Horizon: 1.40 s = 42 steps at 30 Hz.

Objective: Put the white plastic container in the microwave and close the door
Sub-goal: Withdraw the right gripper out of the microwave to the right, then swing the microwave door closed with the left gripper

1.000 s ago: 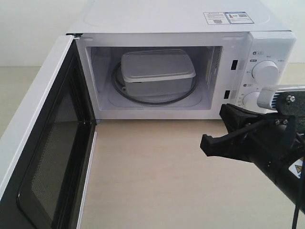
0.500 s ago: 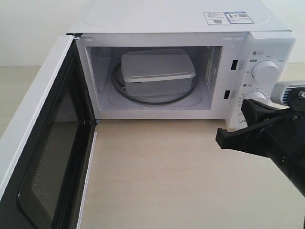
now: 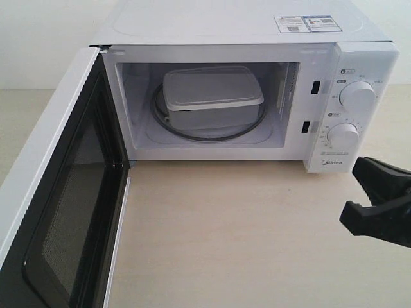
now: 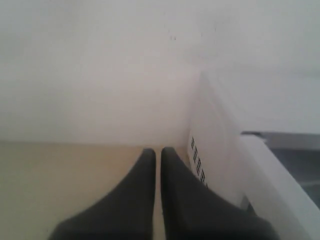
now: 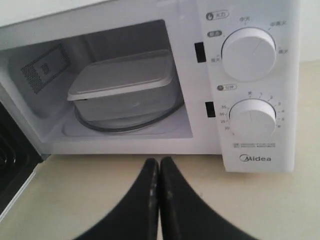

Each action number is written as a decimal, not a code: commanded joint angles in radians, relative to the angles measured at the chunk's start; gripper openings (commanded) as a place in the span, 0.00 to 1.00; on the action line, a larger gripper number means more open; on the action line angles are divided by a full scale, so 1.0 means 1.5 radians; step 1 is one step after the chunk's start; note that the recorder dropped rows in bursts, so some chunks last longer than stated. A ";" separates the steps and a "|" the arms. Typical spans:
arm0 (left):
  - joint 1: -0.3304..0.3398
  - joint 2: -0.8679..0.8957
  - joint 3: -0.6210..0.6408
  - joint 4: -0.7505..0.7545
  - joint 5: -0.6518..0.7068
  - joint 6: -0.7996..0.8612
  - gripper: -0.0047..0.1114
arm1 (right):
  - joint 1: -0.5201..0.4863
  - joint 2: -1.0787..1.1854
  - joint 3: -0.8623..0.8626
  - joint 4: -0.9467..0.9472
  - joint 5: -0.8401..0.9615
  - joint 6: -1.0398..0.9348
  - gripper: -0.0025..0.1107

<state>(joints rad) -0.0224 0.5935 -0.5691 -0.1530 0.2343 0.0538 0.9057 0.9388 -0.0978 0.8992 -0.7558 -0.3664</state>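
The table (image 3: 225, 231) is a pale beige wood-look top, bare in front of the oven. A plain white wall (image 3: 38, 38) rises close behind it.

The microwave (image 3: 237, 25) sits at the back of the table with its opening facing out over the tabletop. Its two round dials (image 3: 357, 96) are stacked on the right of the front, and small stickers (image 3: 307, 24) lie on its top. The door (image 3: 58, 192) stands swung wide on its left hinge, its dark window and black inner frame turned toward the open table.

The white plastic container (image 3: 212, 96) is inside the cavity, resting on the glass turntable (image 3: 192, 136), lid up and level. Its long axis runs side to side across the cavity, roughly parallel to the opening, so a long wall faces out.

The right gripper (image 5: 159, 162) hangs low over the table in front of the dial panel, at the right edge of the exterior view. Its black fingers are pressed together on nothing. The left gripper (image 4: 157, 152) is out in front, on the outer side of the open door, pointing toward the room wall. Its fingers are drawn together with only a thin slit between them, and it too is empty.
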 commanded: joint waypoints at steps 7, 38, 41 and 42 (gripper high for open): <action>0.001 0.159 -0.209 -0.085 0.357 0.103 0.08 | 0.001 -0.005 0.003 -0.012 0.026 -0.075 0.02; 0.001 0.343 -0.280 -0.223 0.597 0.236 0.08 | 0.001 -0.007 0.003 0.143 -0.101 -0.355 0.02; 0.001 0.356 -0.280 -0.231 0.607 0.238 0.08 | 0.001 -0.007 0.003 0.143 -0.101 -0.355 0.02; 0.001 0.367 -0.280 -0.240 0.618 0.238 0.08 | 0.001 -0.007 0.003 0.143 -0.101 -0.355 0.02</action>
<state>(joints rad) -0.0224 1.1197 -0.9830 -0.4807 1.1310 0.4003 0.9057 0.9381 -0.0978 1.1111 -0.8967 -0.8898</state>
